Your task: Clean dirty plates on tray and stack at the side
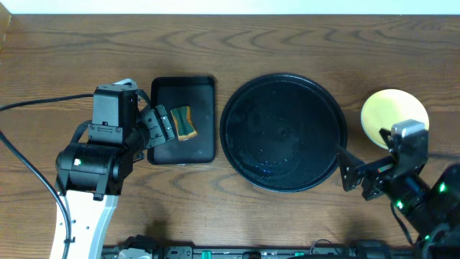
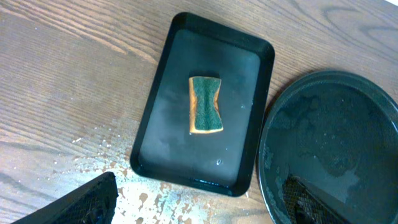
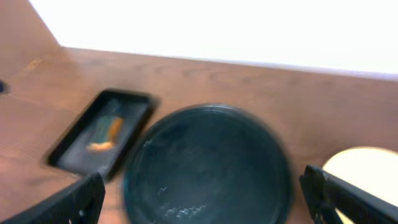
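A wide brown wooden table [image 1: 72, 50] stands in front of me, with one robot arm at each end. In the middle lies the big round tray [image 1: 282, 133]. It is black, it has a raised rim, and its floor shines with wet drops. To the right of it, with a little gap between them, a yellow plate [image 1: 392, 111] sits on the table. It is round and shiny, and the right arm hides part of its near edge. I cannot tell if other plates lie under it. To the left of the round tray is a small tray [image 1: 201, 140], black with four corners. A sponge [image 1: 185, 123] lies flat in it, green on top and orange at the sides. The left gripper [image 1: 159, 128] hangs over the left side of that small tray, near the sponge but not touching it. Its fingers [image 2: 87, 199] are spread wide and hold nothing. Some light specks [image 2: 106, 162] dot the wood by the near corner of the small tray. The right gripper [image 1: 357, 175] hangs by the right rim of the round tray, between that tray and the plate. Its jaws are wide apart too, and they hold nothing.
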`<action>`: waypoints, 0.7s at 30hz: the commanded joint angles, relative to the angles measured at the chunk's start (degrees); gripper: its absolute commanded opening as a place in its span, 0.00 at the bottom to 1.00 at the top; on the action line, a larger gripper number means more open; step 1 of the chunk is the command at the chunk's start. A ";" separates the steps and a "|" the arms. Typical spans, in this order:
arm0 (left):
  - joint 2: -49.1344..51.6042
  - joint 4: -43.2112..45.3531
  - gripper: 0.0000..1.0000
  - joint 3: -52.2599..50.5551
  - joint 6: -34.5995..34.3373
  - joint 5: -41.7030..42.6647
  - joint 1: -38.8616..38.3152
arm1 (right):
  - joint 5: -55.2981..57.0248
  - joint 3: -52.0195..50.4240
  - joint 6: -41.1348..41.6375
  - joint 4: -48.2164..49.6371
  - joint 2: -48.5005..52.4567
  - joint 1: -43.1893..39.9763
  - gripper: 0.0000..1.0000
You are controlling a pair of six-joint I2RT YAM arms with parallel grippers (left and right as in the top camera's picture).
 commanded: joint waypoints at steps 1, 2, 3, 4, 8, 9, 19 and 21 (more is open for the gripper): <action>-0.04 -0.15 0.86 1.03 0.35 -0.04 0.31 | 3.74 -12.04 -7.06 5.25 -7.54 0.48 0.99; -0.04 -0.15 0.86 1.03 0.35 -0.04 0.31 | 3.74 -15.37 -7.06 6.38 -10.19 0.50 0.99; -0.04 -0.15 0.86 1.03 0.35 -0.04 0.31 | 3.76 -18.27 -7.08 7.19 -12.57 0.48 0.99; -0.04 -0.15 0.86 1.03 0.35 -0.04 0.31 | 3.80 -21.18 -7.08 8.00 -14.99 0.46 0.99; -0.04 -0.15 0.86 1.03 0.35 -0.04 0.31 | 4.66 -31.34 -7.08 12.15 -24.09 0.46 0.99; -0.04 -0.15 0.86 1.03 0.35 -0.04 0.31 | 4.66 -33.57 -7.08 13.66 -26.08 0.46 0.99; -0.04 -0.15 0.86 1.03 0.35 -0.04 0.31 | 4.59 -52.24 -7.06 33.68 -32.79 0.39 0.99; -0.04 -0.15 0.86 1.03 0.35 -0.04 0.31 | 4.57 -54.49 -7.04 39.74 -32.79 0.42 0.99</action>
